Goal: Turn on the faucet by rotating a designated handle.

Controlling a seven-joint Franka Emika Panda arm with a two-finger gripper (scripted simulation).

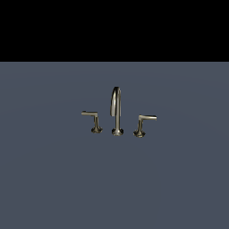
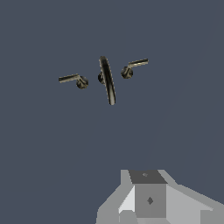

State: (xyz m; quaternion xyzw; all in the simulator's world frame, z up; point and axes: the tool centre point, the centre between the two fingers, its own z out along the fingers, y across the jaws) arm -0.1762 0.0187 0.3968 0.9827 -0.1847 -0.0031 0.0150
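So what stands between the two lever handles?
The spout of the faucet stands between the handle and the mirror-image handle, touching neither; the exterior view shows it.

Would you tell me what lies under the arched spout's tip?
Under the spout tip only bare grey floor shows; no basin or drain. The handle stands apart on the exterior view's right.
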